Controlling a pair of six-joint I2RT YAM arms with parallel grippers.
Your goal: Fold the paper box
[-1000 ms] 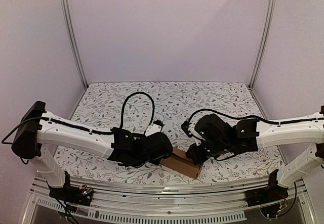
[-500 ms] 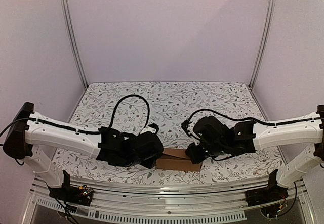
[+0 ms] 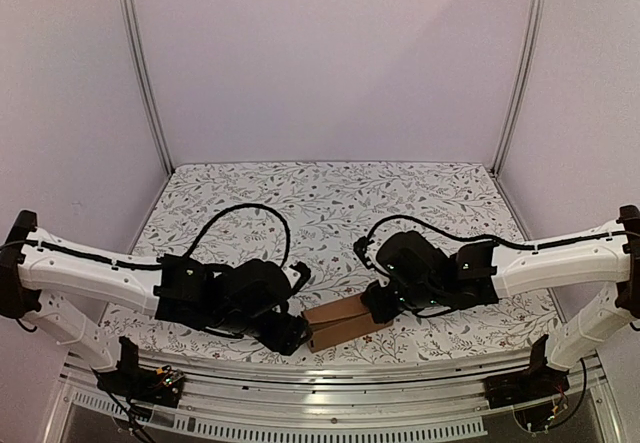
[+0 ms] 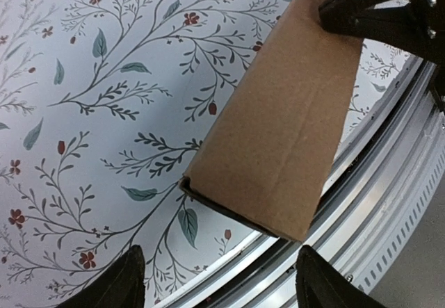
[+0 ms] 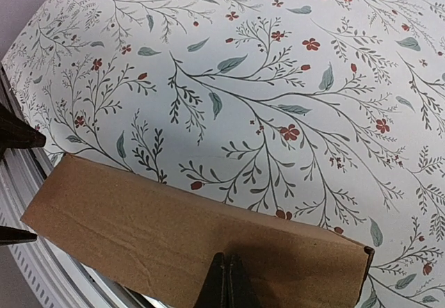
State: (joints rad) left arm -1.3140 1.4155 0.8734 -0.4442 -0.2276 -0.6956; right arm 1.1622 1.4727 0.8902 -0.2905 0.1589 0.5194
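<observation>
The paper box (image 3: pixel 336 321) is a small narrow closed brown cardboard box lying at the table's near edge, between the two grippers. In the left wrist view the box (image 4: pixel 285 127) runs away from the camera, its near end just beyond my left gripper (image 4: pixel 226 280), which is open and empty. My left gripper (image 3: pixel 293 332) sits at the box's left end. My right gripper (image 5: pixel 226 280) is shut, its closed tips resting on the top face of the box (image 5: pixel 160 231) near its right end. It also shows in the top view (image 3: pixel 378 305).
The flower-patterned table (image 3: pixel 330 203) ends in a metal rail (image 3: pixel 330 373) right beside the box; the rail (image 4: pixel 389 204) shows under the box's near corner. Purple walls enclose the back and sides.
My left arm has drawn back to the left and towards the near edge, coming off the box. The box has swung round, its left end now nearer the rail. The right gripper stays on it.
</observation>
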